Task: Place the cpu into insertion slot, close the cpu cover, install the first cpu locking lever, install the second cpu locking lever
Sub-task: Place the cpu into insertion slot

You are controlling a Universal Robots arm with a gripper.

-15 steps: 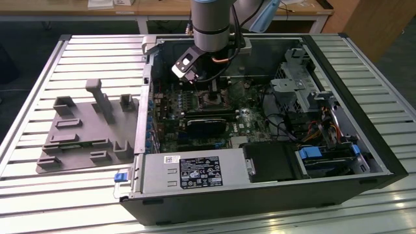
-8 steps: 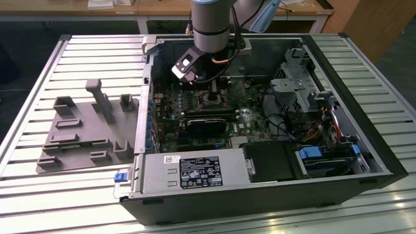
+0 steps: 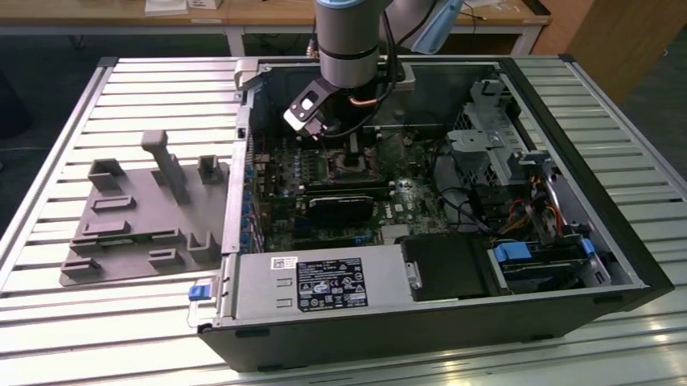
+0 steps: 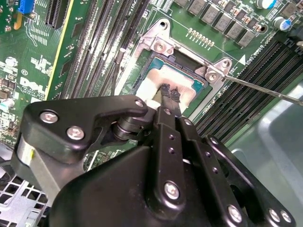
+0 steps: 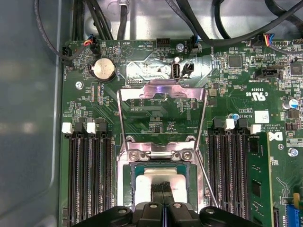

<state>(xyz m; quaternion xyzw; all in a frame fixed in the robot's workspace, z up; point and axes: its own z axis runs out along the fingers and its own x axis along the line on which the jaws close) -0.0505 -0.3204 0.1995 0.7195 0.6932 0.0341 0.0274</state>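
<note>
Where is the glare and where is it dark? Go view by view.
Exterior view: table slats glare white at the exterior view's left, board dim. First wrist view: purple-white glare on the raised cover bar, cpu top bright. Second wrist view: cpu top washed out pale by the pincer.

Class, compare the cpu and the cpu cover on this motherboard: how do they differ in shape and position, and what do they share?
The cpu is a solid flat square, while the cpu cover is an open frame with a cut-out centre. The cpu lies in the insertion slot, but the cpu cover is swung open, off the slot. Both look like silvery metal.
</note>
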